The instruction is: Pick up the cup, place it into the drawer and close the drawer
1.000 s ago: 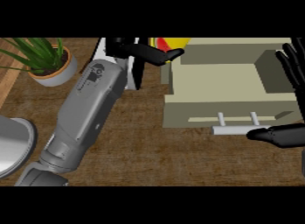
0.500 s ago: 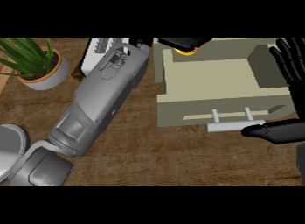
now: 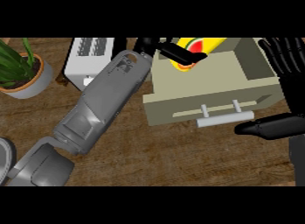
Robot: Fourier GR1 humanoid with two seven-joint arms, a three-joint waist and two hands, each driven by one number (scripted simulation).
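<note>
Cup (image 3: 192, 49) carried farther over drawer (image 3: 209, 87), left robot hand (image 3: 174, 51) seemingly curled round it

Single head view, steeply down, counter (image 3: 180, 162) seemingly close

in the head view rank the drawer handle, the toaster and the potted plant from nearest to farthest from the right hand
1. Drawer handle: just left of the right hand, on the front of the open drawer.
2. Toaster: upper left of centre, beyond the left forearm.
3. Potted plant: far left edge.
</note>
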